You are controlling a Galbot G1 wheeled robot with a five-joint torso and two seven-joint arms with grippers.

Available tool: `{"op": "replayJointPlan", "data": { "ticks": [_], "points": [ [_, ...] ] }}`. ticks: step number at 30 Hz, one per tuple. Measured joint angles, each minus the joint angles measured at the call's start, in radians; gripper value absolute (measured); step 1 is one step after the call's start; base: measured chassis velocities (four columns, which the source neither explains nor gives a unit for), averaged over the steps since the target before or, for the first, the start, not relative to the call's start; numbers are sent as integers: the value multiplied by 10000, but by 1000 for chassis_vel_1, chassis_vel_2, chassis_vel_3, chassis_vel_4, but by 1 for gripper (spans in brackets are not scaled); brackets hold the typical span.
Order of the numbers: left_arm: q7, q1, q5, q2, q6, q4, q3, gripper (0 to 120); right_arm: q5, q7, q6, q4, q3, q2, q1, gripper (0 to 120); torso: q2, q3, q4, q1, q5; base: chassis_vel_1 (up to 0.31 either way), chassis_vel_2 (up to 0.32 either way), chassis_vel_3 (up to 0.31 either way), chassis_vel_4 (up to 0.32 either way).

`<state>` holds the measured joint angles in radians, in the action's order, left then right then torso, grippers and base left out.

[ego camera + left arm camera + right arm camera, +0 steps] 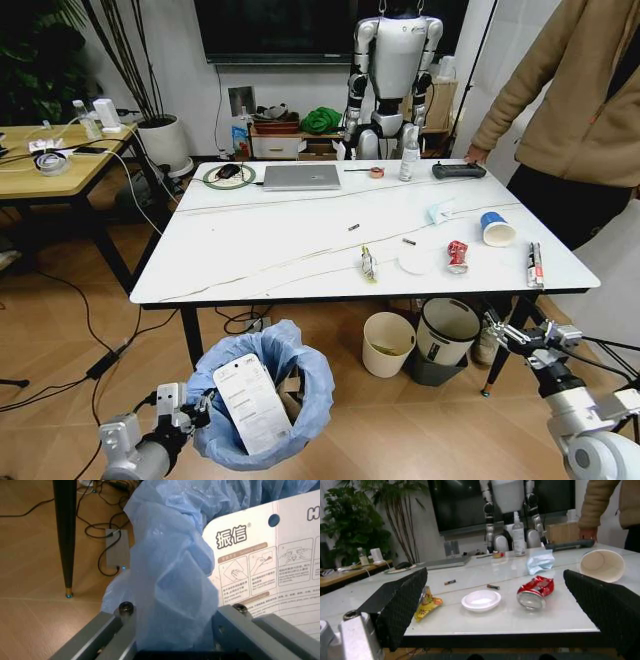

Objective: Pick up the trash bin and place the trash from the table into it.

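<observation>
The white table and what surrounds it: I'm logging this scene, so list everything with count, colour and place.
Glossy white table: one, centre.
Crushed red can: one, table's right part.
Blue-and-white paper cup: one, on its side, right of can.
Yellowish wrapper: one, near front edge.
Grey laptop: one, shut, far side.
White spray bottle: one, far edge.
Cream plastic bins: two, under table.
Blue-bagged dark trash bin: one, holding a white packet.
Left gripper: shut on the bag.
Right gripper: open, before table's right corner.

Blue-bagged trash bin (262,405) below white table (270,250), white packet (255,405) inside, red can (457,255), cup (497,229), perhaps wrapper (368,264) on top.
</observation>
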<state>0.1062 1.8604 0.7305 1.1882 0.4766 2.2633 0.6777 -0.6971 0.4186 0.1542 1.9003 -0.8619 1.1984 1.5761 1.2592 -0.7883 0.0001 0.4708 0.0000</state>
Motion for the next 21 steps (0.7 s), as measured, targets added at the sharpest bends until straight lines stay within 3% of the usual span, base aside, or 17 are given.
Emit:
{"op": "replayJointPlan", "data": {
  "ticks": [6,10,16,21],
  "points": [
    [42,100,20,44,7,111,94,0,-86,-864,-325,1367,770,-839,-98,100,0,0,-3,0,-7,0,0,0,0],
    [65,320,142,119,26,356,448,0,-148,-2659,-1294,2201,2181,-1858,-767,100,0,0,1,0,2,0,0,0,0],
    [78,568,252,205,38,679,948,0,-1000,-4518,-2564,2075,3971,-2663,-2128,100,0,0,0,0,-3,0,0,0,0],
    [149,672,256,374,96,900,1153,0,-1522,-4867,-3065,1237,5375,-2638,-3669,100,0,0,0,0,-1,0,0,0,0]
  ]
}}
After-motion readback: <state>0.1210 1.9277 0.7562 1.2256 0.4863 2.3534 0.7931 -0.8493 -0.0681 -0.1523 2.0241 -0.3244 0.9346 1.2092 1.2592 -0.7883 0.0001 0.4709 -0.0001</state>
